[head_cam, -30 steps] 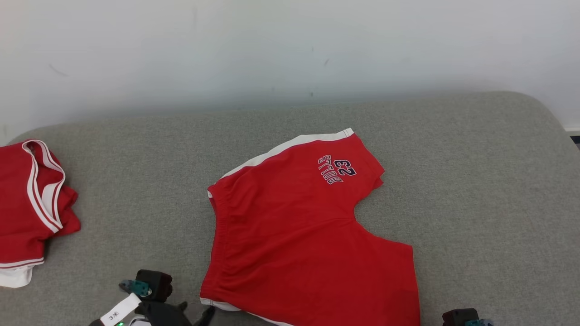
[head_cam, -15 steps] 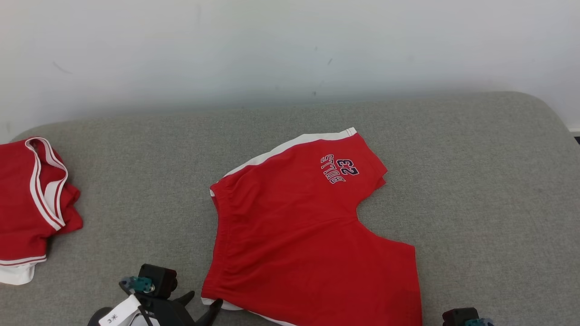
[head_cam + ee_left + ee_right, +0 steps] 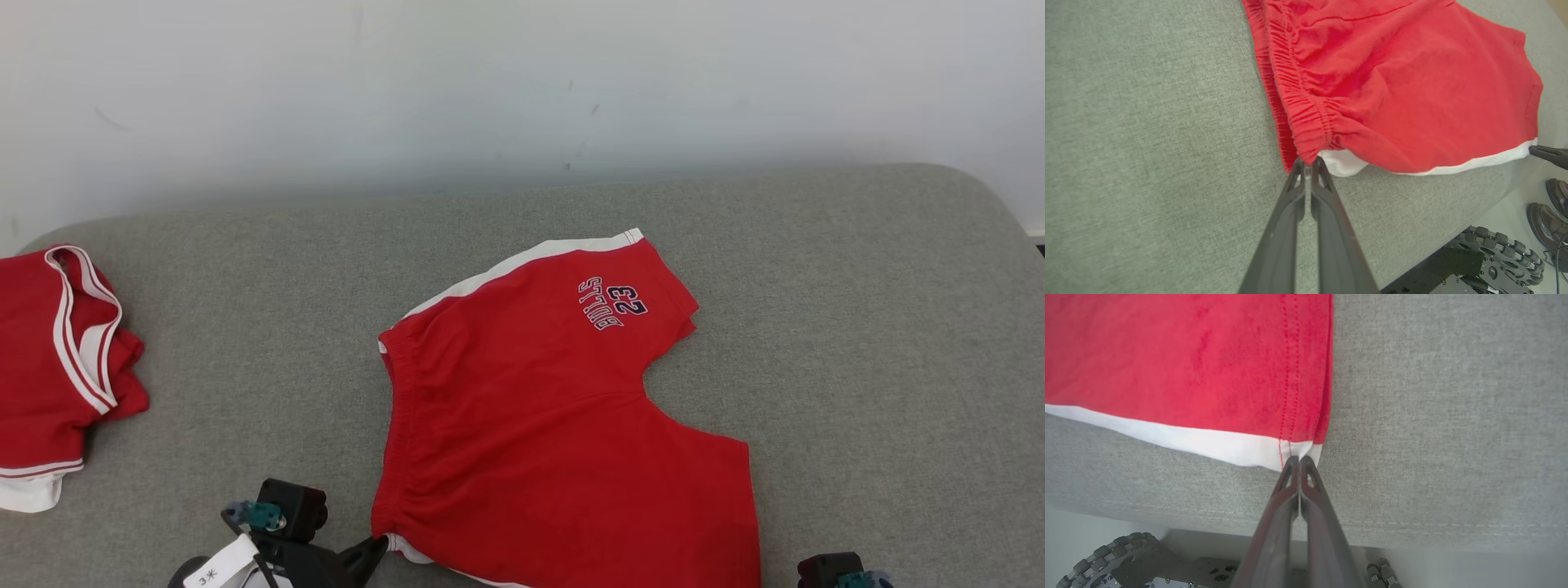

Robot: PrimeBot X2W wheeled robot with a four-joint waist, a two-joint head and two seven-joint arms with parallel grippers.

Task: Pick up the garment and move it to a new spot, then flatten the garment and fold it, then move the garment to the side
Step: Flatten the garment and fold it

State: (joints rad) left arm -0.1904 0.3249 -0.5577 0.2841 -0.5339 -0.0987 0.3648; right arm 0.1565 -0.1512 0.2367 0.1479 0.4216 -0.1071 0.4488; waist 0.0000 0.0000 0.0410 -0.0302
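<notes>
The garment (image 3: 539, 408) is a pair of red shorts with white side stripes and a "BULLS 23" print, spread flat on the grey cushion (image 3: 245, 327). My left gripper (image 3: 377, 545) is shut on the near waistband corner of the garment (image 3: 1372, 85), fingertips pinching the elastic edge (image 3: 1308, 163). In the right wrist view my right gripper (image 3: 1299, 460) is shut on the near hem corner of the garment (image 3: 1188, 367), where the white stripe meets the red seam. In the head view its wrist (image 3: 837, 570) sits at the lower right edge.
A second red garment (image 3: 57, 367) with white trim lies bunched at the cushion's left edge. A white wall (image 3: 522, 90) runs behind. The cushion's near edge drops to the floor, where the robot's wheeled base (image 3: 1494, 253) and a person's dark shoes (image 3: 1549, 216) stand.
My left gripper was already open wide at the waistband corner, then shut on it; the corner bunched slightly. The right gripper stayed shut in place.
</notes>
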